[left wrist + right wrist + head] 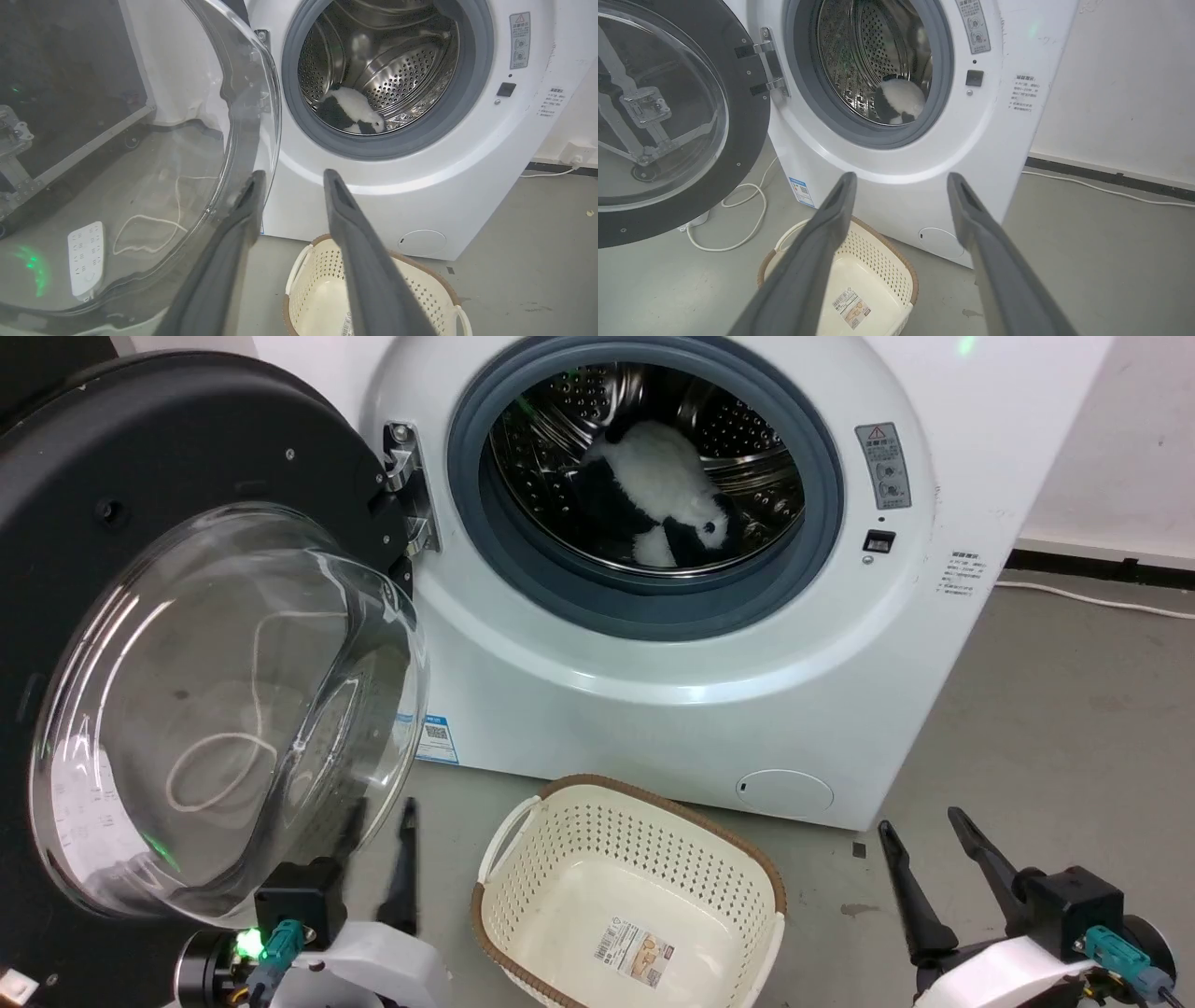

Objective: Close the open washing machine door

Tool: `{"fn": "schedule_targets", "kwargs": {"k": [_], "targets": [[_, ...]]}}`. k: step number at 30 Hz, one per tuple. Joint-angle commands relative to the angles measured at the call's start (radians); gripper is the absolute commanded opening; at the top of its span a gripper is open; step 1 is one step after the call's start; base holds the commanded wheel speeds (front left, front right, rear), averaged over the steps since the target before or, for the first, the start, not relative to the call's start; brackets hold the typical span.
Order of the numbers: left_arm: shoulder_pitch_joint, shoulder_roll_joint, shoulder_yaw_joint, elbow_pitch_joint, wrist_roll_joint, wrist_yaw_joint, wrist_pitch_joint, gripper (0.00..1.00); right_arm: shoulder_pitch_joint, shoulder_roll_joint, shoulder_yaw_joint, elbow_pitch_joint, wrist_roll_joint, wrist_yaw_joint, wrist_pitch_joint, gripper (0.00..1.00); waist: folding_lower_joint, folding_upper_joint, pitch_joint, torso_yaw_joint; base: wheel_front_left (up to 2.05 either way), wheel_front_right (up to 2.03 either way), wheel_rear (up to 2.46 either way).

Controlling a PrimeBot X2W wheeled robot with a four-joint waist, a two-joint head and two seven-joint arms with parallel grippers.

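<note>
Left claw, fingers apart, just beside the washing machine door

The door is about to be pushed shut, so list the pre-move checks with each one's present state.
1. Washing machine door open wide on its hinge: ok.
2. Panda plush fully inside drum, off grey rubber ring: ok.
3. Left tool open, beside door: ok.
4. Left tool touching door: cannot tell.
5. Right tool open, clear of opening: ok.
6. Laundry basket clear of door's swing: cannot tell.
</note>
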Motion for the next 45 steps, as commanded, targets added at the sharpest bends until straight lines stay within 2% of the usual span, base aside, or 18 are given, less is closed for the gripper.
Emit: {"fn": "schedule_targets", "kwargs": {"k": [1, 8, 17, 18, 19, 22, 23, 24, 27, 29, 34, 38, 39, 45], "targets": [[-0.001, 0.0, -0.004, 0.0, -0.008, -0.002, -0.012, 0.0, 0.012, 0.0, -0.001, 0.005, 0.013, 0.0, -0.012, 1.0, 0.0, -0.0001, 0.0, 0.001, 0.0, 0.0, 0.0], [-0.022, 0.0, 0.011, -0.129, -0.028, -0.018, -0.031, 0.0, 0.019, 0.0, -0.005, 0.017, 0.038, 0.0, -0.03, 1.0, 0.0, -0.0001, 0.0, 0.023, 0.0, 0.0, 0.0], [-0.081, 0.0, 0.109, -0.339, -0.024, 0.002, -0.048, 0.0, 0.024, 0.0, -0.01, 0.029, 0.055, 0.0, -0.047, 1.0, 0.0, -0.0001, -0.004, 0.079, 0.0, 0.0, 0.0], [-0.096, 0.0, 0.158, -0.381, -0.022, 0.01, -0.052, 0.0, 0.024, 0.0, -0.01, 0.033, 0.06, 0.0, -0.051, 1.0, 0.0, -0.0001, -0.005, 0.095, 0.0, 0.0, 0.0], [-0.096, 0.0, 0.158, -0.381, -0.022, 0.01, -0.052, 0.0, 0.024, 0.0, -0.01, 0.033, 0.06, 0.0, -0.051, 1.0, 0.0, -0.0001, -0.005, 0.095, 0.0, 0.0, 0.0], [-0.107, 0.0, 0.254, -0.417, -0.033, 0.024, -0.058, 0.0, 0.026, 0.0, -0.01, 0.038, 0.068, 0.0, -0.057, 1.0, 0.0, -0.0001, -0.006, 0.123, 0.0, 0.0, 0.0], [-0.103, 0.0, 0.323, -0.427, -0.036, 0.027, -0.062, 0.0, 0.028, 0.0, -0.01, 0.042, 0.074, 0.0, -0.062, 1.0, 0.0, -0.0001, -0.007, 0.14, 0.0, 0.0, 0.0], [-0.103, 0.0, 0.323, -0.427, -0.036, 0.027, -0.062, 0.0, 0.028, 0.0, -0.01, 0.042, 0.074, 0.0, -0.062, 1.0, 0.0, -0.0001, -0.007, 0.14, 0.0, 0.0, 0.0], [-0.099, 0.0, 0.431, -0.401, -0.069, 0.038, -0.069, 0.0, 0.032, 0.0, -0.015, 0.046, 0.084, 0.0, -0.068, 1.0, 0.0, -0.0001, -0.006, 0.168, 0.0, 0.0, 0.0], [-0.103, 0.002, 0.494, -0.367, -0.088, 0.03, -0.073, 0.0, 0.035, 0.0, -0.019, 0.049, 0.089, 0.0, -0.072, 1.0, 0.0, -0.0001, -0.003, 0.187, 0.0, 0.0, 0.0], [-0.128, 0.047, 0.579, -0.21, -0.147, 0.005, -0.071, 0.0, 0.033, 0.0, -0.027, 0.05, 0.095, 0.0, -0.083, 1.0, 0.0, -0.0001, 0.02, 0.218, 0.0, 0.0, 0.0], [-0.174, 0.121, 0.583, -0.063, -0.208, -0.025, 0.014, 0.0, 0.022, 0.0, -0.034, 0.05, 0.086, 0.0, -0.091, 1.0, 0.0, -0.0001, 0.051, 0.231, 0.0, 0.0, 0.0], [-0.227, 0.165, 0.59, 0.028, -0.269, -0.037, 0.083, 0.0, 0.01, 0.0, -0.043, 0.048, 0.073, 0.0, -0.097, 1.0, 0.0, -0.0001, 0.078, 0.234, 0.0, 0.0, 0.0], [-0.296, 0.21, 0.574, 0.139, -0.422, -0.065, 0.318, 0.0, -0.001, 0.0, -0.05, 0.051, 0.063, 0.001, -0.11, 1.0, 0.0, -0.0001, 0.108, 0.24, 0.0, 0.0, 0.0]]}}
